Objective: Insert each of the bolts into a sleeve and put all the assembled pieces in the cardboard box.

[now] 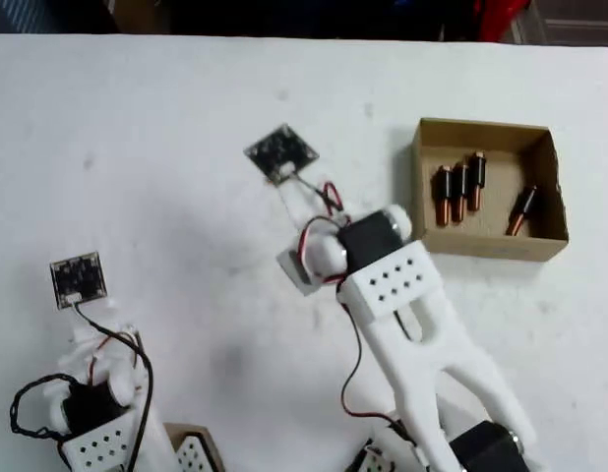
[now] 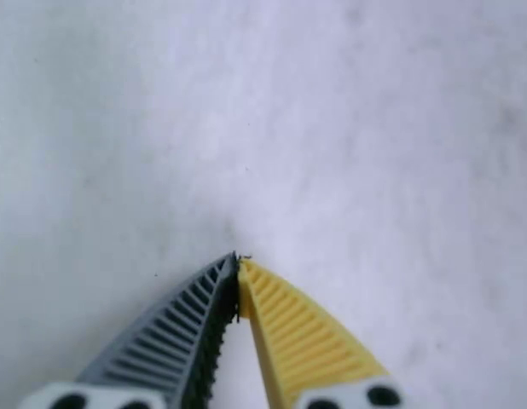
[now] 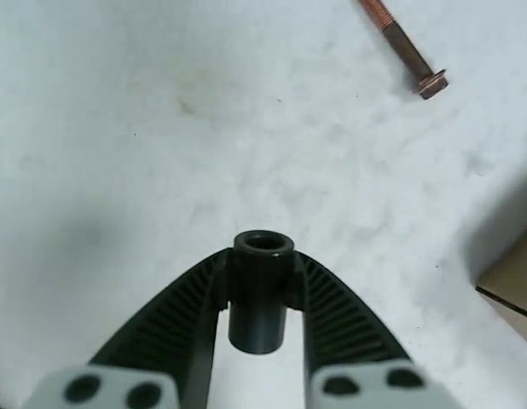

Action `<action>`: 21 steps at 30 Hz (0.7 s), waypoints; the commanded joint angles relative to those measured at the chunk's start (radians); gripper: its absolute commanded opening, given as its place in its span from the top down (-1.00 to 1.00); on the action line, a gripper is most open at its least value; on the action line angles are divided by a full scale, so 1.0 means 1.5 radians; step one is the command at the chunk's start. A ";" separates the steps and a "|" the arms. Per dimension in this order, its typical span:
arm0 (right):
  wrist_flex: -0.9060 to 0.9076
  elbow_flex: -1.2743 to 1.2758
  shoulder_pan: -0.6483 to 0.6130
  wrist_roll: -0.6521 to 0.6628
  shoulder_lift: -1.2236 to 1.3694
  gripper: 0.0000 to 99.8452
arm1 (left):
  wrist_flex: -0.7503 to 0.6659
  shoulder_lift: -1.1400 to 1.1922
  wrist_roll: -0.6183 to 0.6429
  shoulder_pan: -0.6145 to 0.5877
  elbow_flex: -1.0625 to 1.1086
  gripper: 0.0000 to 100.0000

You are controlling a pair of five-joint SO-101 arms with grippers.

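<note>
Right hand [image 3: 261, 260] is clamped on 1 black sleeve [image 3: 259, 307], upright, bore open. 1 loose bolt [image 3: 402, 44] lies flat on the worktop [image 3: 118, 128] at about 1 o'clock from that hand, taking its reach as 12. Its long axis is oblique, with the head end toward the cardboard box [image 3: 512, 290]. Left hand [image 2: 238, 266] is closed, empty and over bare worktop. Judgement: the right arm is nearer the bolt but occupied, so the left must fetch it.

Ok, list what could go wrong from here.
The right gripper pinches the sleeve only with its fingertips, so it may tilt or slip when the bolt is pushed in. That bolt lies flat on the table, thin and round; the left gripper, shut, could nudge it into rolling away.
</note>
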 commanded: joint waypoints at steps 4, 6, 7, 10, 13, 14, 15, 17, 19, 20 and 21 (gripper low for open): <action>-0.152 0.161 0.009 0.007 -0.027 0.96 | 0.006 -0.005 -0.006 -0.007 -0.001 0.95; -0.176 0.195 0.009 0.008 -0.027 0.96 | 0.006 -0.005 -0.006 -0.007 -0.001 0.95; -0.189 0.210 0.009 0.009 -0.027 0.96 | 0.006 -0.005 -0.006 -0.007 -0.001 0.95; -0.228 0.257 0.008 0.050 -0.027 0.96 | 0.006 -0.005 -0.006 -0.007 -0.001 0.95; -0.270 0.297 0.009 0.064 -0.026 0.96 | 0.006 -0.005 -0.006 -0.007 -0.001 0.95; -0.282 0.307 0.009 0.064 -0.026 0.96 | 0.006 -0.005 -0.006 -0.007 -0.001 0.95; -0.290 0.315 0.009 0.065 -0.026 0.96 | 0.006 -0.005 -0.006 -0.007 -0.001 0.95; -0.296 0.321 0.009 0.066 -0.026 0.96 | 0.006 -0.005 -0.006 -0.007 -0.001 0.95; -0.296 0.320 0.009 0.066 -0.017 0.96 | 0.006 -0.005 -0.006 -0.007 -0.001 0.95; -0.301 0.319 0.010 0.066 -0.005 0.96 | 0.006 -0.005 -0.006 -0.007 -0.001 0.95; -0.312 0.319 0.010 0.066 0.015 0.96 | 0.006 -0.005 -0.006 -0.007 -0.001 0.95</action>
